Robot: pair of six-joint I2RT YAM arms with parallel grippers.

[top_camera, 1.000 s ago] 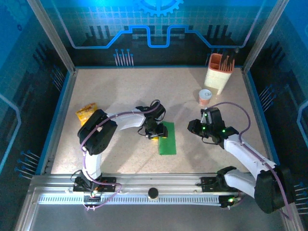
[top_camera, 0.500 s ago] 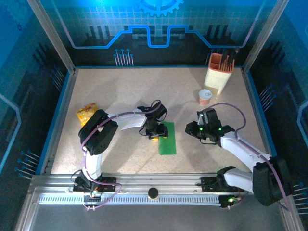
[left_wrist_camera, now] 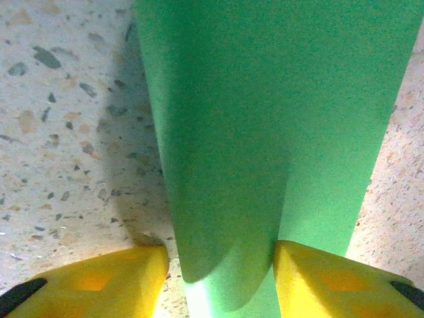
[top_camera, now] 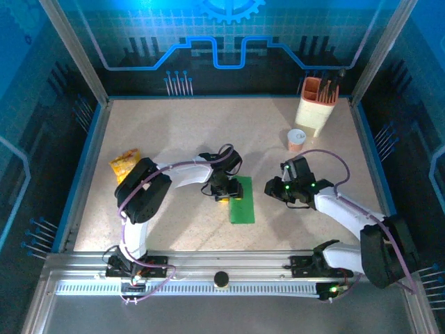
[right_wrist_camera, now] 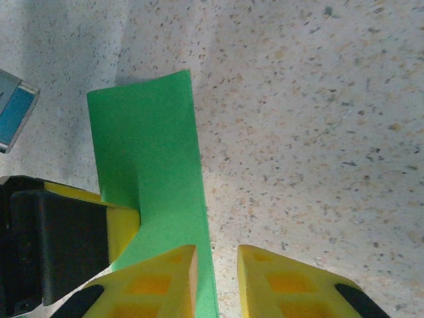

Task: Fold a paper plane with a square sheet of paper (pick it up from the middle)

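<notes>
Top external: we list the square sheet of paper (top_camera: 242,202), folded to a narrow green rectangle, lying at mid worktop (top_camera: 181,132). Left gripper (top_camera: 224,195) sits at the strip's left edge, about midway along. In the left wrist view we note its yellow jaws spread, with a raised fold of the paper between them. Right gripper (top_camera: 270,188) is near the strip's right side, jaws slightly apart and pinching nothing. Snack packet (top_camera: 125,164) lies well left.
</notes>
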